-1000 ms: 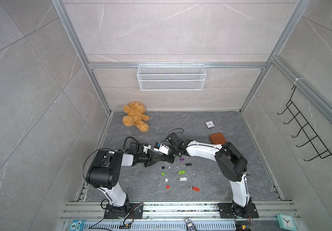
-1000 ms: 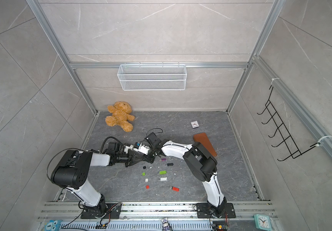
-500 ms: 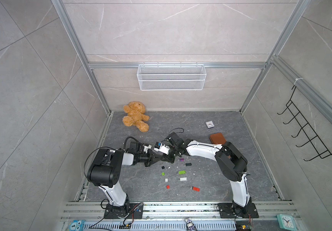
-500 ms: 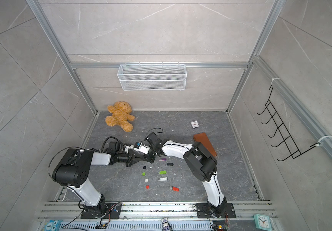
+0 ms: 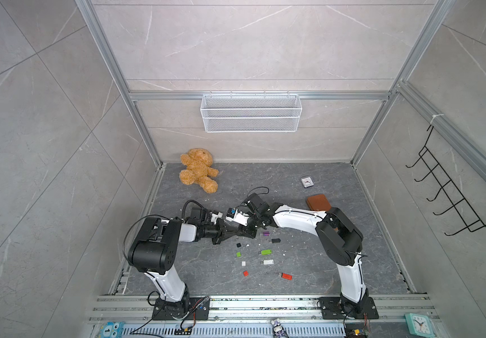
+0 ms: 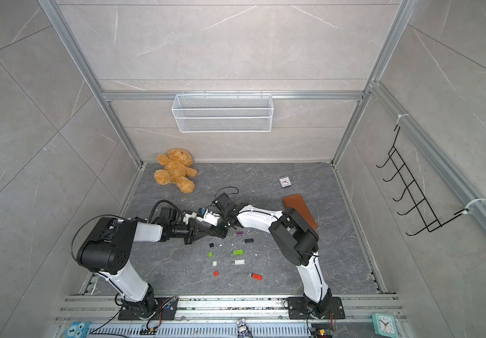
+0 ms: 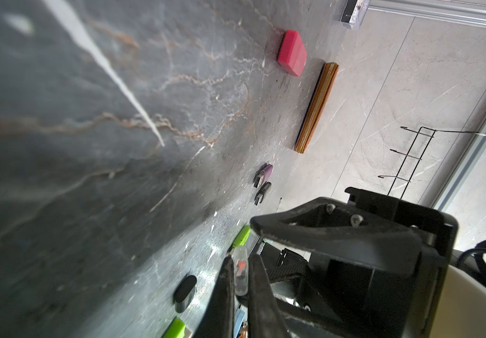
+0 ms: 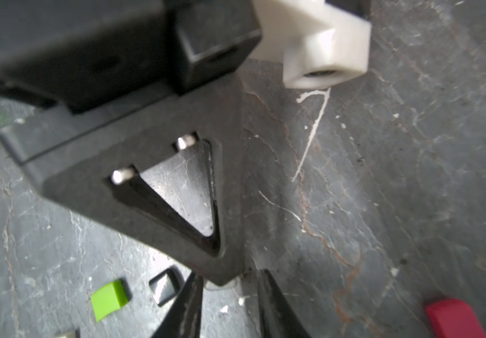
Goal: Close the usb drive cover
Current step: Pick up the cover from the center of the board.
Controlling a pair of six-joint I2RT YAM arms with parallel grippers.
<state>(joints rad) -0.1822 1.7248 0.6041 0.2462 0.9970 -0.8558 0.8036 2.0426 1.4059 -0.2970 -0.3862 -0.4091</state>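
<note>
My left gripper (image 7: 241, 260) is shut on a small clear usb piece (image 7: 240, 275) with a red mark inside; I cannot tell whether it is a drive body or its cover. In both top views the two grippers meet tip to tip just above the floor, left gripper (image 5: 240, 231) against right gripper (image 5: 251, 228). My right gripper (image 8: 230, 275) is open, and its jaws straddle the left fingertip without touching the clear piece (image 8: 231, 283). On the floor nearby lie purple (image 5: 265, 233), black (image 5: 275, 240), green (image 5: 266, 251), white (image 5: 268, 262) and red (image 5: 286, 276) usb drives, with loose covers such as a black one (image 5: 238, 245) and a green one (image 5: 238, 254).
A teddy bear (image 5: 198, 169) lies at the back left, with a brown wallet (image 5: 319, 202) and a small clock (image 5: 307, 181) at the back right. A wire basket (image 5: 250, 112) hangs on the back wall and a hook rack (image 5: 452, 190) on the right wall.
The left gripper has closed onto the clear piece and the right gripper's jaws have opened. Both arms stay almost where they were.
</note>
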